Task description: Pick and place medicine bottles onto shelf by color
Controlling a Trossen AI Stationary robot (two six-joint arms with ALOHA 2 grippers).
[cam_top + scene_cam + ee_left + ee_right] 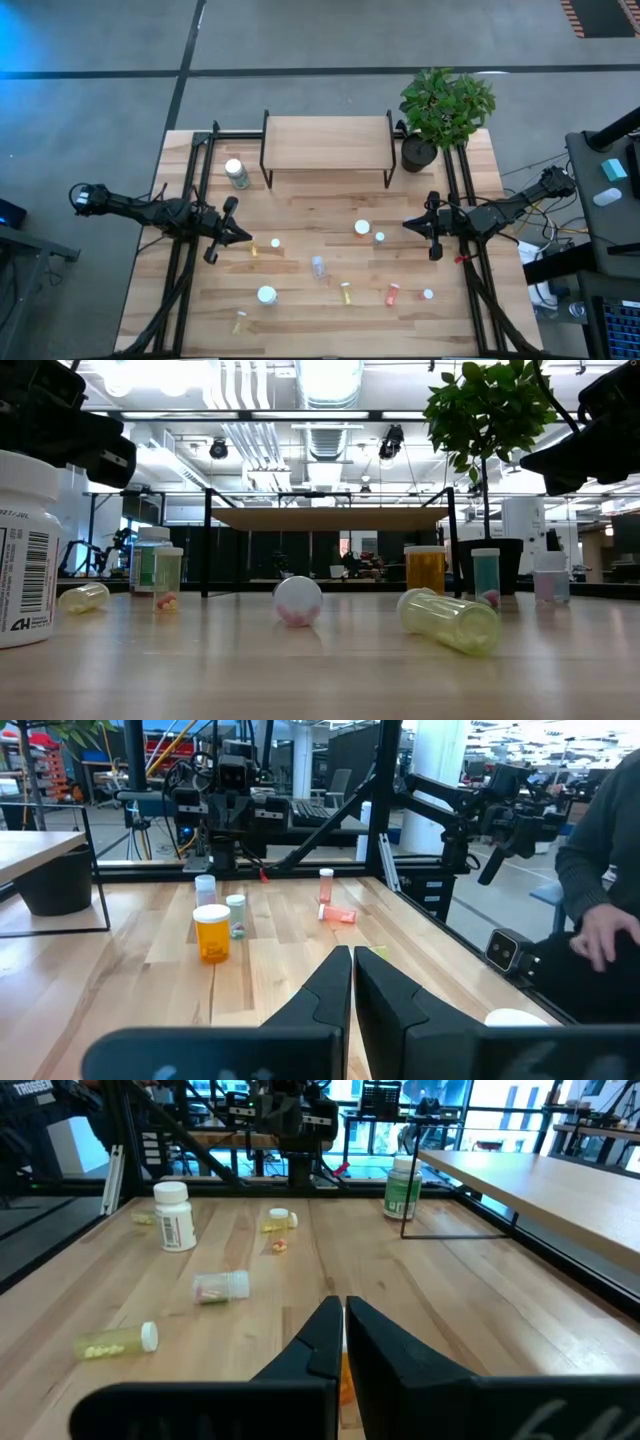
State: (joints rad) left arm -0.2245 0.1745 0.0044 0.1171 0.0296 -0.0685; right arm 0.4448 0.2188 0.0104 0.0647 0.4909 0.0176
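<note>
The shelf (325, 142), a light wooden board on black legs, stands at the table's far middle with nothing on it. Several medicine bottles are scattered on the tabletop. A green-labelled one (237, 173) stands left of the shelf. An orange one (212, 933) and a greenish one (236, 915) stand near the right arm. A clear one (318, 266), a yellow one (346, 292) and a reddish one (392, 294) lie near the middle. A big white one (266, 295) stands near the front. My left gripper (353, 982) hovers shut at the left, my right gripper (342, 1330) shut at the right.
A potted plant (420, 150) stands at the far right corner beside the shelf. Black frame rails (190, 200) run along both sides of the table. A person's sleeve and hand (600, 910) show beyond the table's near edge in the left wrist view.
</note>
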